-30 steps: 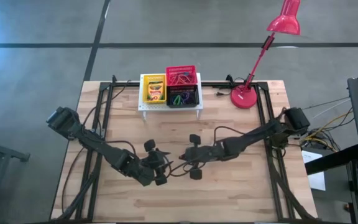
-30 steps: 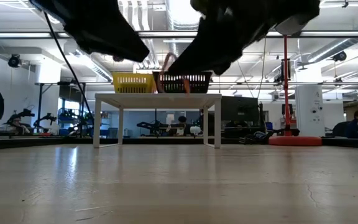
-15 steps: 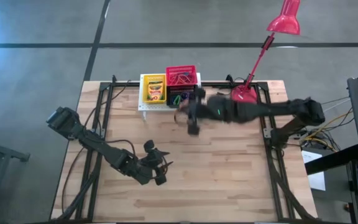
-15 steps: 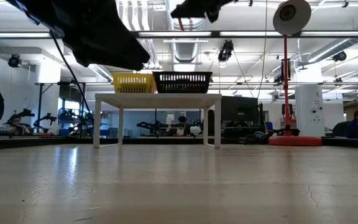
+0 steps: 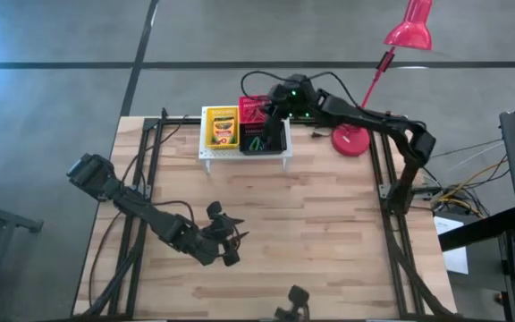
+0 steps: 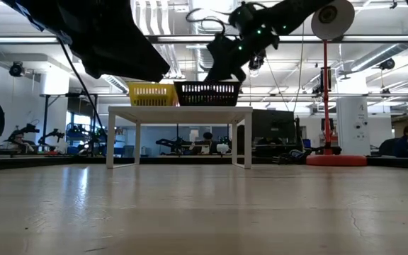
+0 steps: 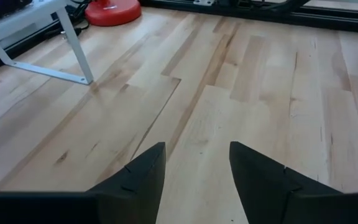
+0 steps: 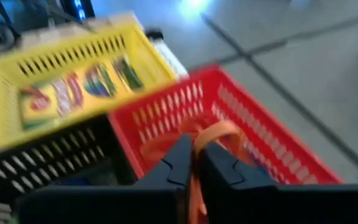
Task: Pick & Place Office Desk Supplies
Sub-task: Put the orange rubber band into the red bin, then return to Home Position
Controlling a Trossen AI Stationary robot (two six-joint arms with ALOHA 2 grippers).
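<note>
On the white stand (image 5: 244, 154) at the table's far edge sit a yellow basket (image 5: 222, 128) holding a crayon box (image 8: 73, 87), a red basket (image 5: 257, 105) and a black basket (image 5: 266, 140). My right gripper (image 5: 265, 112) hangs over the red basket (image 8: 260, 130), shut on an orange elastic loop (image 8: 219, 129). My left gripper (image 5: 231, 246) stands open above the bare table near its front left, with nothing between its fingers (image 7: 197, 162). My right gripper pinches the orange loop between its two fingers; a strand (image 8: 194, 183) runs back between them and the loop's free arc (image 8: 222, 127) stands out past the fingertips. The fingers slant downward toward the red basket. The loop is lifted over the basket's inside.
A red desk lamp (image 5: 356, 136) stands on the table right of the stand, its head (image 5: 409, 31) beyond the far edge. Black frame rails (image 5: 146, 179) run along the table's left and right sides. A small dark object (image 5: 293, 300) sits at the near edge. Bare wood lies between.
My right gripper has swung from the table's middle, beside my left gripper, up and toward the far edge, and now hangs over the red basket. It has stayed shut and carried the orange loop with it.
</note>
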